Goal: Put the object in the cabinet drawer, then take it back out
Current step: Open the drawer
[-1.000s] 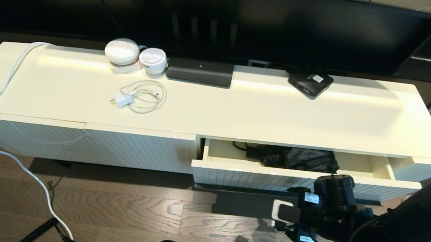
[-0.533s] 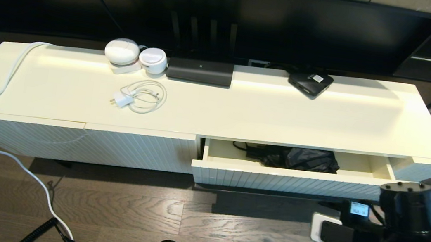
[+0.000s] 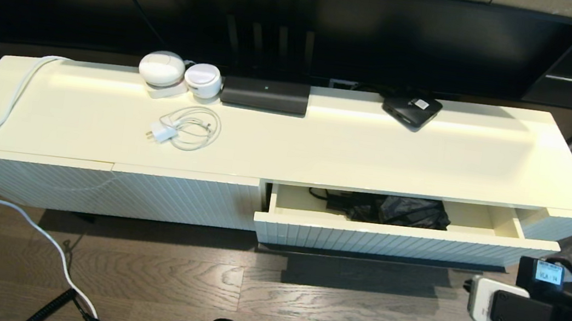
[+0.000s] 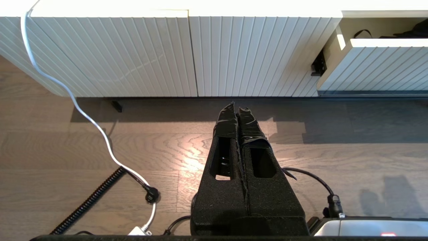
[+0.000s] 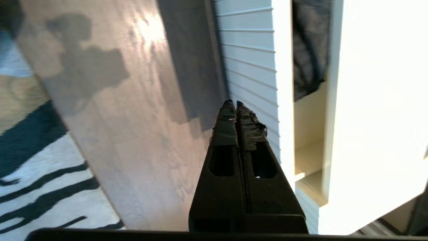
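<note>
The umbrella [image 3: 401, 211] lies in the open cabinet drawer [image 3: 408, 237], near its middle and against the back, its long axis running along the drawer's width; I judge the handle end points toward the drawer's left end, though the dark fabric makes that hard to tell. The drawer stands pulled out so I can reach in from above. My right pincer [image 5: 233, 104] hangs closed and empty off the drawer's right front corner, over the floor. My left pincer [image 4: 236, 110], closed, idles low before the cabinet's ribbed left panels.
</note>
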Available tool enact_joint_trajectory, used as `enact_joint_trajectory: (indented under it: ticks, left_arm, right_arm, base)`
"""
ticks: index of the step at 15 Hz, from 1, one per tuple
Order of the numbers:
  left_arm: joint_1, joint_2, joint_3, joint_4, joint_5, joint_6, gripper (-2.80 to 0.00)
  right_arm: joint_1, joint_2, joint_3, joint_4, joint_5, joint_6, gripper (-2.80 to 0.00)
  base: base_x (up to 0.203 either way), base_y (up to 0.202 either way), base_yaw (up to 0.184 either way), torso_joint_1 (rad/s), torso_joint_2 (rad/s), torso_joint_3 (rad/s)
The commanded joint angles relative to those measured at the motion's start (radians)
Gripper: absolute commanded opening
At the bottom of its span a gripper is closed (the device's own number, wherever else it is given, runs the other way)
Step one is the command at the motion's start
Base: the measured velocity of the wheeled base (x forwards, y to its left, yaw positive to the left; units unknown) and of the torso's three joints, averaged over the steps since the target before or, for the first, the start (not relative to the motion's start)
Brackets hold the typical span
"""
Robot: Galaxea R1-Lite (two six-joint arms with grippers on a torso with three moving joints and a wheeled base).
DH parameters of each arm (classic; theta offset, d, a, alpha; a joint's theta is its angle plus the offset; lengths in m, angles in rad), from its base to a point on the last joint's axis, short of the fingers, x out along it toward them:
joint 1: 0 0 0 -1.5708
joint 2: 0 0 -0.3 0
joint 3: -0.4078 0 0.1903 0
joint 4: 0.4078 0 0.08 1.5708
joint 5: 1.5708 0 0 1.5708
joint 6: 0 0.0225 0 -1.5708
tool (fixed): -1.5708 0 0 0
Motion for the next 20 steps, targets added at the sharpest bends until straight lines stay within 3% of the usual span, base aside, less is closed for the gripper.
enact_joint_trajectory:
  ticks: [1,8,14,20]
  left_arm:
    - [0.001,0.001,0.0,-0.001,0.0,-0.001,-2.8]
    - [0.0,0.001,0.0,-0.001,0.0,-0.001,-2.8]
    - [0.0,0.001,0.0,0.001,0.0,-0.001,-2.8]
    - [0.0,0.001,0.0,-0.001,0.0,-0.001,-2.8]
  right_arm:
    - [0.0,0.066,-0.054,0.0,-0.006,-0.006,-2.8]
    - [-0.002,0.469,-0.326,-0.078,-0.042,0.028,-2.8]
    - [-0.006,0.54,-0.431,-0.101,-0.062,0.028,-2.8]
    - [-0.006,0.559,-0.446,-0.136,-0.071,0.016,-2.8]
  base:
    - [0.0,0.0,0.0,0.0,0.0,0.0]
    - [0.0,0.0,0.0,0.0,0.0,0.0]
    - [0.0,0.0,0.0,0.0,0.0,0.0]
    - [0.0,0.0,0.0,0.0,0.0,0.0]
